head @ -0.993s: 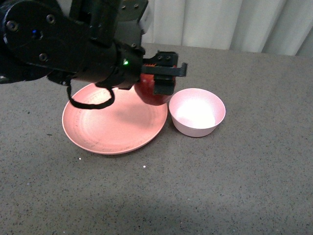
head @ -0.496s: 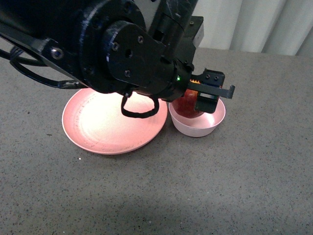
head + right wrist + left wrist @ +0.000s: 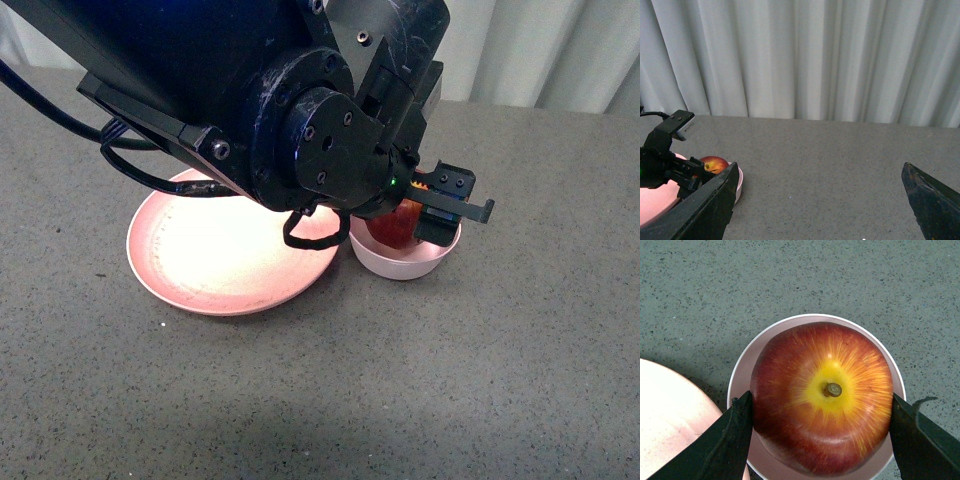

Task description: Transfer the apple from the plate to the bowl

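Here the apple [image 3: 822, 397] sits in the mouth of the bowl [image 3: 402, 264], stem up, clamped between the two fingers of the left gripper [image 3: 821, 405]. The fingers press on opposite flanks at the fruit's widest girth. The plate [image 3: 230, 262] beside the bowl is bare. From the right wrist view the apple's top shows above the bowl's rim. Whether its underside touches the bowl's floor I cannot tell, since the arm and the fruit itself hide that.

The right gripper [image 3: 820, 200] hangs well apart from all this, its fingers spread wide with nothing between them and only the table [image 3: 520, 380] and a curtain [image 3: 805, 55] ahead.

The apple looks firm and fairly weighty for its size, with a glossy, waxy skin, so I judge it slippery under hard fingers and liable to bruise if squeezed. The hold at the equator, across the widest part, seems the right one: higher or lower and the curve would tend to squirt it out. The bowl is only slightly wider than the fruit, leaving thin gaps at the sides, so the fingers have little room to spread before they meet the rim. The bowl also looks light, and a nudge could shift it.
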Robot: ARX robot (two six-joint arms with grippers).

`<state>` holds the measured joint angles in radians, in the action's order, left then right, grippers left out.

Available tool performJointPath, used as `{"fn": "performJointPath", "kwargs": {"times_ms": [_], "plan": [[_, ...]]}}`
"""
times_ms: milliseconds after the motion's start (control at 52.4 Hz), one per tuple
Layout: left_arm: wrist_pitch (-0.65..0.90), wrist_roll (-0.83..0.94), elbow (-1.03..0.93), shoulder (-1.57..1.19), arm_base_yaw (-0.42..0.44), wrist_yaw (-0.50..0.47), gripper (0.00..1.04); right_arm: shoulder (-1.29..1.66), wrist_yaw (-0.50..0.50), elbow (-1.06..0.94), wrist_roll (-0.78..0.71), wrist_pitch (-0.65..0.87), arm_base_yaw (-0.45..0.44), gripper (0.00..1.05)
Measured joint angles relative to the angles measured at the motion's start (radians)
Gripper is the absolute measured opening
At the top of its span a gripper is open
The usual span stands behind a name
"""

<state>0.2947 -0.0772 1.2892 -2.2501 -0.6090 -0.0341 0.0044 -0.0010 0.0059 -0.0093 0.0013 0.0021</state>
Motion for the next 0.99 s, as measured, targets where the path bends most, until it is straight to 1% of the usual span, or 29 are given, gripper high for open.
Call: {"fn": "performJointPath", "kwargs": {"times_ms": [267, 363, 382, 420, 477, 573, 668, 745, 802, 993], "plan": [[-0.010, 0.001, 0.018, -0.022, 0.007, -0.018, 0.69, 0.000, 0.000, 0.000, 0.000, 0.000, 0.000, 0.95], [-0.010, -0.005, 0.017, -0.019, 0.010, -0.018, 0.89, 0.000, 0.000, 0.000, 0.000, 0.000, 0.000, 0.95], [-0.008, -0.007, 0.013, -0.014, 0.010, -0.018, 0.94, 0.000, 0.000, 0.000, 0.000, 0.000, 0.000, 0.95], [-0.003, -0.011, 0.004, -0.002, 0.011, -0.015, 1.00, 0.000, 0.000, 0.000, 0.000, 0.000, 0.000, 0.95], [0.016, -0.015, -0.015, 0.025, 0.011, -0.016, 0.97, 0.000, 0.000, 0.000, 0.000, 0.000, 0.000, 0.95], [0.061, -0.029, -0.058, 0.089, 0.015, -0.023, 0.98, 0.000, 0.000, 0.000, 0.000, 0.000, 0.000, 0.95], [0.134, -0.059, -0.143, 0.188, 0.029, -0.056, 0.98, 0.000, 0.000, 0.000, 0.000, 0.000, 0.000, 0.95], [0.212, -0.097, -0.262, 0.296, 0.051, -0.124, 0.98, 0.000, 0.000, 0.000, 0.000, 0.000, 0.000, 0.95], [0.257, -0.100, -0.334, 0.347, 0.061, -0.155, 0.98, 0.000, 0.000, 0.000, 0.000, 0.000, 0.000, 0.95], [0.339, -0.133, -0.588, 0.505, 0.092, -0.220, 0.98, 0.000, 0.000, 0.000, 0.000, 0.000, 0.000, 0.95]]}}
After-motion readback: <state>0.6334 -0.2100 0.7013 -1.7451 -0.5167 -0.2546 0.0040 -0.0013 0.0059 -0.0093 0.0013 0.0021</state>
